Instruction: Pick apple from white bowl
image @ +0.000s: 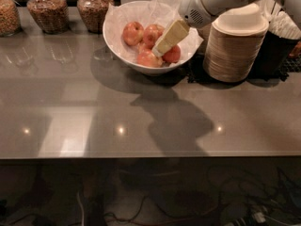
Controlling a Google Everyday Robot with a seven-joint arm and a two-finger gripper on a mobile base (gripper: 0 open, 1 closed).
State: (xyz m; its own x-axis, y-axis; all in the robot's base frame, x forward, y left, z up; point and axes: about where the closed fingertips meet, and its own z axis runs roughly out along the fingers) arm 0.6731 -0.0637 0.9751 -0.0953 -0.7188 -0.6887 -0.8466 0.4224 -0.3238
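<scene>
The white bowl (115,36), lined with crinkled white paper, stands at the back middle of the grey table and holds several apples. The apple (151,33), round and red-orange, lies in the middle of the bowl. A paler apple (132,32) lies to its left, a darker red one (173,55) to the right, and another (147,59) at the front. My gripper (162,44) reaches in from the upper right and hangs over the bowl. Its cream-coloured tip lies just right of the apple and partly hides the apples beneath it.
A tall stack of beige paper bowls (233,46) stands right of the white bowl, close to my arm. A dark holder (277,51) is further right. Several glass jars (47,11) of dry food line the back left. The table's front edge (150,155) runs across.
</scene>
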